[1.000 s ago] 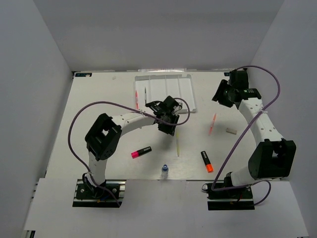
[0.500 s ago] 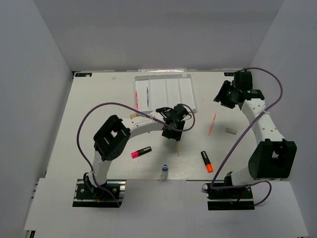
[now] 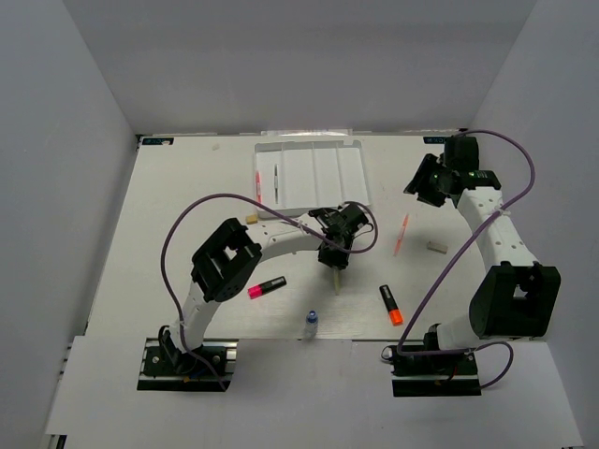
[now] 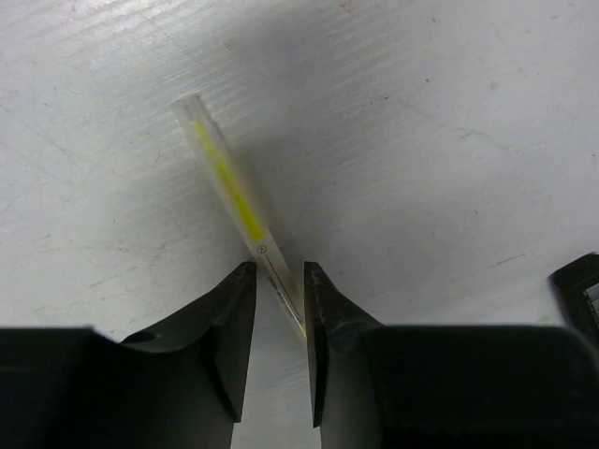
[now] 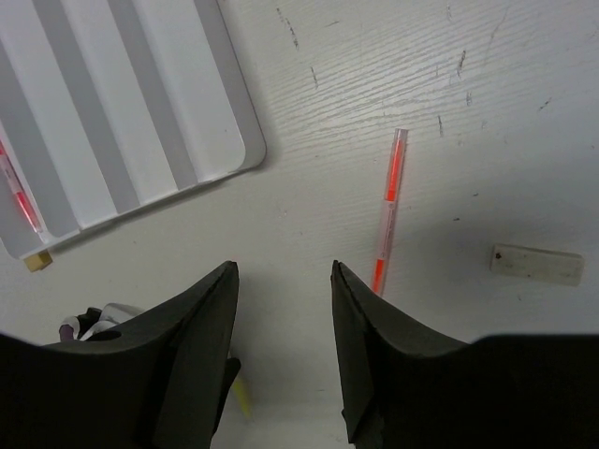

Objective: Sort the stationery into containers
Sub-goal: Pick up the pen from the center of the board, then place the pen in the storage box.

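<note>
Your stock, each item placed against the white tray (image 3: pixel 328 173):

- blue-capped bottle (image 3: pixel 311 323): upright, nearest the arm bases, well apart from the tray's near edge.
- orange-ended highlighter (image 3: pixel 391 305) and pink-ended highlighter (image 3: pixel 267 286): both lying flat a little closer to the tray. The first lies toward the tray's right side, the second toward its left.
- yellow pen (image 4: pixel 229 182): flat on the table, between the bottle and the tray's near edge.
- left gripper (image 4: pixel 279 276): down over the tray-side end of the yellow pen, one finger on either side with a narrow gap. One finger touches the barrel. You cannot tell whether the pair is pinching it.
- beige eraser (image 3: pixel 436 247) and orange pen (image 3: pixel 402 234): out past the tray's near right corner and apart from each other, the eraser farther out.
- small eraser (image 3: pixel 250 219): just off the tray's near left corner.
- right gripper (image 5: pixel 281 309): hovers off the tray's right side, fingers spread with nothing between them.
- pink pen (image 3: pixel 258 187): inside the tray, lengthwise in the leftmost lane.
- grey pen (image 3: pixel 275 178): inside the tray, just right of the pink pen.
</note>
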Controlling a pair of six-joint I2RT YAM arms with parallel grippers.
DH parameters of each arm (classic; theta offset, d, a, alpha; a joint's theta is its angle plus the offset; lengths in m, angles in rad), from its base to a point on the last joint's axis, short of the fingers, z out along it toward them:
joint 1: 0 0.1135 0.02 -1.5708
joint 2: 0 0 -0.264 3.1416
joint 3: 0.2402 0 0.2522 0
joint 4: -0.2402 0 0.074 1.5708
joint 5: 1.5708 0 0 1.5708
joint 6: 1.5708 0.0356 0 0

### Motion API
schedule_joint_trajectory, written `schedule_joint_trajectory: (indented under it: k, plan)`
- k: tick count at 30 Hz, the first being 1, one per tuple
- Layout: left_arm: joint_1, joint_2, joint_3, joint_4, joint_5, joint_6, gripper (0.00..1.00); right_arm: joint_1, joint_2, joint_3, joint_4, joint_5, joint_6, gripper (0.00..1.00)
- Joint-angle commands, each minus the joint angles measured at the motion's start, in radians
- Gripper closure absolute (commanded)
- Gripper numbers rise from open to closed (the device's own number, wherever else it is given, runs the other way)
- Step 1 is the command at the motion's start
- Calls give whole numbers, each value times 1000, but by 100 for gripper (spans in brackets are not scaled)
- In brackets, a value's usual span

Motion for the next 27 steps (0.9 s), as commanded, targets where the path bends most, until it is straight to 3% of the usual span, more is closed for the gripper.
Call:
schedule_joint_trajectory:
  k: [1, 9, 16, 19, 23, 27]
  plan:
    - [-7, 11, -19, -13, -30, -21, 63, -8, -18, 5, 9, -10, -2, 50]
    - [5, -85, -120, 28, -74, -4, 99, -8, -13, -48, 34, -27, 3, 53]
    - [15, -265, -59, 148, 33, 135, 100, -10, 19, -77, 65, 4, -30, 56]
    - [24, -360, -48, 261, -40, 165, 100, -7, 39, -87, 74, 1, -37, 58]
    - [102, -242, 251, 49, -207, 171, 100, -5, 86, -73, 98, -12, -82, 68]
    - [281, -186, 349, 24, -250, 181, 100, -1, 166, -51, 92, 17, -93, 70]
